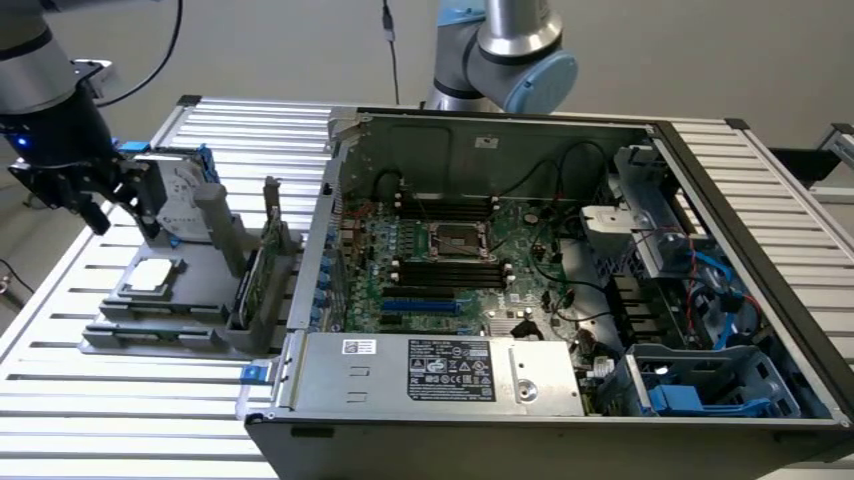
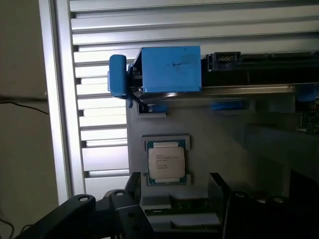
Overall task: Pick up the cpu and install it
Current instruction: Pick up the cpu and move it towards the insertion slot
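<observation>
In the exterior view my gripper (image 1: 110, 205) hangs at the exterior view's left, over the slatted aluminium table (image 1: 134, 400), with its jaws spread and nothing between them. The cpu (image 1: 151, 275) lies flat in a recess of the grey fixture (image 1: 174, 335) below me, apart from my fingers. The hard drive (image 1: 180, 195) in its blue frame stands upright on the same fixture, just beside me. To the exterior view's right sits the open computer case (image 1: 747, 200). The dark, metal-framed socket (image 1: 454, 240) is in the middle of its green motherboard (image 1: 414, 300), and the power supply (image 1: 434, 370) is at the near edge. In the wrist view I look down on the cpu (image 2: 167, 162), silvery top up, seated in its recess. My dark fingers (image 2: 219, 185) stand wide apart to either side of it, not touching it. The hard drive's blue frame (image 2: 169, 69) lies beyond the cpu.
</observation>
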`<state>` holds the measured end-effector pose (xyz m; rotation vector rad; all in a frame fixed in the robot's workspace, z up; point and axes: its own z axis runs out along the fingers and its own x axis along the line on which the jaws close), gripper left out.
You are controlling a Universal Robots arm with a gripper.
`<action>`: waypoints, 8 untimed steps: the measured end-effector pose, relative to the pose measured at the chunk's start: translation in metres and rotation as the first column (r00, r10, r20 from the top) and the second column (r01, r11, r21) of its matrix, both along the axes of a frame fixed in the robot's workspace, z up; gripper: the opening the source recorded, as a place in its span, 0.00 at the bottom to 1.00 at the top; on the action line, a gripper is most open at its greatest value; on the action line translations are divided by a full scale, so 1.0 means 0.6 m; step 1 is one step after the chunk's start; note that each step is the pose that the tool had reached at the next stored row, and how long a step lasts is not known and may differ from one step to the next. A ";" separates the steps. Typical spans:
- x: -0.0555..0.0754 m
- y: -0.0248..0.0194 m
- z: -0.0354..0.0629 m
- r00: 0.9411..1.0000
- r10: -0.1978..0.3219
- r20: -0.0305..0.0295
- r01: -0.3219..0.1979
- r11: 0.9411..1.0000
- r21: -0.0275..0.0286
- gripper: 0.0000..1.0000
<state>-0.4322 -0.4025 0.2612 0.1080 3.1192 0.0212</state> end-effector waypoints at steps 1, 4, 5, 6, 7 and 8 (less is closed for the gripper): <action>0.001 -0.0026 -0.003 1.000 0.000 0.000 0.000 1.000 0.000 0.65; 0.003 -0.0091 -0.012 1.000 0.000 0.000 0.000 1.000 0.000 0.65; 0.003 -0.0103 -0.015 1.000 0.001 0.000 -0.001 1.000 0.001 0.65; 0.003 -0.0113 -0.017 1.000 0.001 0.000 -0.001 1.000 0.002 0.65; 0.003 -0.0122 -0.020 1.000 0.002 0.000 -0.002 1.000 0.003 0.65; 0.003 -0.0132 -0.022 1.000 0.002 0.000 -0.002 1.000 0.005 0.65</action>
